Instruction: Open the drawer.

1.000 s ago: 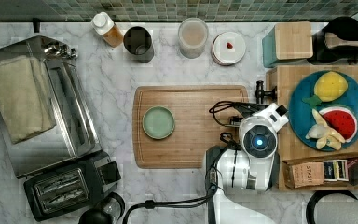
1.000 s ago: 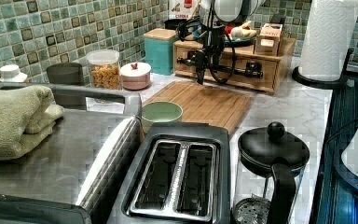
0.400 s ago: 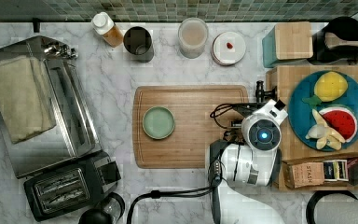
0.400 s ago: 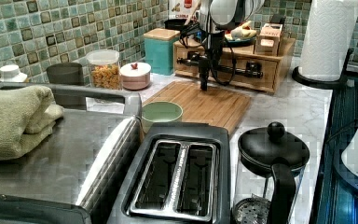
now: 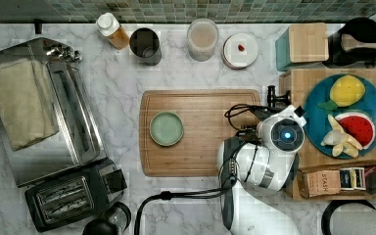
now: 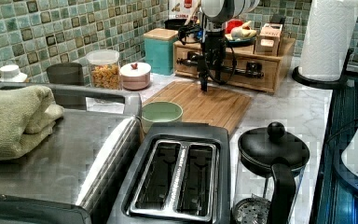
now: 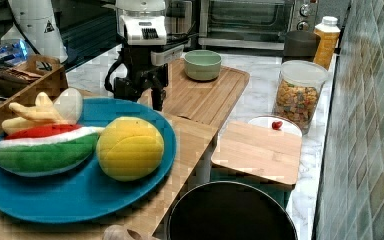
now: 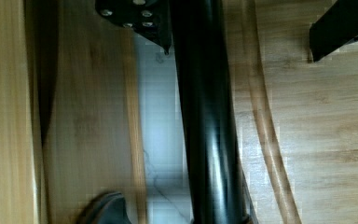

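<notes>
Approach phase of a drawer pull. The drawer (image 6: 228,65) forms the long front of a low wooden box standing on the marble surface (image 5: 127,78), at the top view's right, directly beside the cutting board (image 5: 196,132); its front carries one long black bar handle and appears fully closed. The end effector (image 6: 205,81) hangs vertically just in front of the panel, over the board's edge nearest the box, with its tip close to the board. The wrist view shows the handle (image 8: 205,116) as a dark bar over the gap between board and box, and a dark finger on either side of it, so the fingers appear spread with the handle between them. For a clean pull, the handle bar should probably be centred between the fingers at bar height before closing, and the pull then run straight outward along the drawer's travel, toward the board. Any sideways drift would likely bind the drawer or drag the light box, which also carries a blue plate (image 5: 313,107) of toy food.
</notes>
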Motion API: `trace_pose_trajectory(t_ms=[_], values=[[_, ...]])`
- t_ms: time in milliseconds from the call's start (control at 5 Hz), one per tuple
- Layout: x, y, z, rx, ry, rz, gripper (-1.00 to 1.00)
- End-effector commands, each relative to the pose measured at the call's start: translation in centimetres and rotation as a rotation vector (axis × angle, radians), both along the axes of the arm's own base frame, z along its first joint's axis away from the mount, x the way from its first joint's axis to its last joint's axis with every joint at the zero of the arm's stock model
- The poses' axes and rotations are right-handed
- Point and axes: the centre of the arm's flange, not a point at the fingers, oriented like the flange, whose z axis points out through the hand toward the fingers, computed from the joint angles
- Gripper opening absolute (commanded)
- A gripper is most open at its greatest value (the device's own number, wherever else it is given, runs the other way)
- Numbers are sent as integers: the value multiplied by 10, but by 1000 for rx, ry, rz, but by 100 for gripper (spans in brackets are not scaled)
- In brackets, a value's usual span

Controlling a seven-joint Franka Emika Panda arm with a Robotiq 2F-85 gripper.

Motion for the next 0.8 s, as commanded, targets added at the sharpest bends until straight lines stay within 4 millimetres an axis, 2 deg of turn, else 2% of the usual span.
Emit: trace_pose_trajectory(t_ms=[200, 400, 600, 800], values=[[29, 131, 27, 57, -108, 86, 100], [13, 176, 34, 16, -100, 58, 100], [6, 204, 36, 28, -110, 90, 100], [6, 212, 33, 57, -93, 116, 100]])
